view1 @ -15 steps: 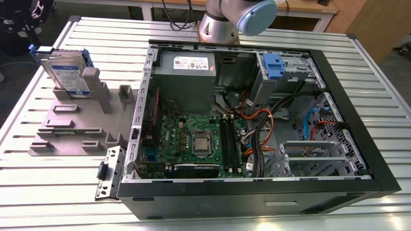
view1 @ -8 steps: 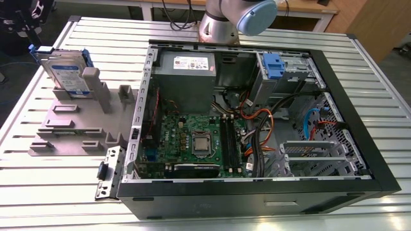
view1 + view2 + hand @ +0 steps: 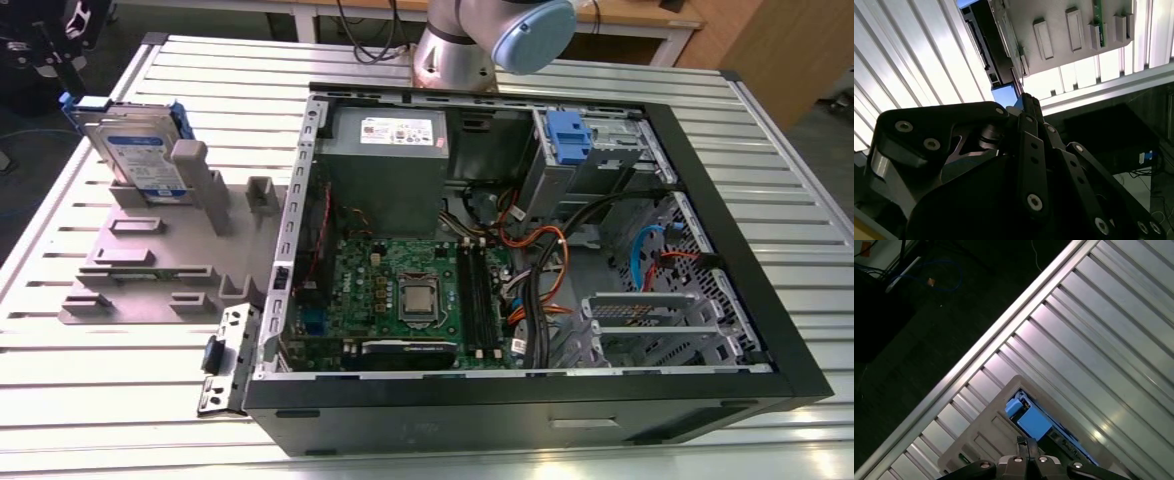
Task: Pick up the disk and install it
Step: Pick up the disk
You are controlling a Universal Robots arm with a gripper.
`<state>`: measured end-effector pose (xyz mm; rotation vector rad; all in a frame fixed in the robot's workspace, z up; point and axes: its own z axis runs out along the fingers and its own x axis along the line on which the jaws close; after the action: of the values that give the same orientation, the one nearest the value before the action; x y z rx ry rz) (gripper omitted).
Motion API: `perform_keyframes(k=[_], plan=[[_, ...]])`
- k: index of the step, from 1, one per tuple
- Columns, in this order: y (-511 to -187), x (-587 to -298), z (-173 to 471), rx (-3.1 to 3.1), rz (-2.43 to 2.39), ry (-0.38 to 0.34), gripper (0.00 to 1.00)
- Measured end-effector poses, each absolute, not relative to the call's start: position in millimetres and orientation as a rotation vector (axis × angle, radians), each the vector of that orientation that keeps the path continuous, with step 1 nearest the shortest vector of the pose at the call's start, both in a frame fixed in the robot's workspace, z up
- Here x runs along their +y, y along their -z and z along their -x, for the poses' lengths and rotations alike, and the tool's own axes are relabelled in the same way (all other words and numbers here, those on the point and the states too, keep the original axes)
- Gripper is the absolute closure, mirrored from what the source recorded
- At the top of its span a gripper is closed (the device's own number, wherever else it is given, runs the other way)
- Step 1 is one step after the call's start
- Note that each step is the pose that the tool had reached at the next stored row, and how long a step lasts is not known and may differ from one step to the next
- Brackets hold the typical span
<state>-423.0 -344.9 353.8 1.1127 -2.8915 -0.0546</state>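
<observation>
1 disk [image 3: 140, 150] upright in the grey holder [image 3: 147, 270], closed, empty end effector [image 3: 1026, 441] near it

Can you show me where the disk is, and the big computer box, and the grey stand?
the disk [image 3: 139, 152]: exterior view, on its white-and-blue label.
the computer box [image 3: 507, 398]: exterior view, on its black near wall.
the grey stand [image 3: 160, 248]: exterior view, on its flat base.
</observation>
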Motion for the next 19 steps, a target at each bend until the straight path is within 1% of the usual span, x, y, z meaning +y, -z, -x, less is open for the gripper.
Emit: perform_keyframes(k=[19], plan=[[-353.8,-344.9,422.9,-2.868,-1.171,0.054,0.89]])
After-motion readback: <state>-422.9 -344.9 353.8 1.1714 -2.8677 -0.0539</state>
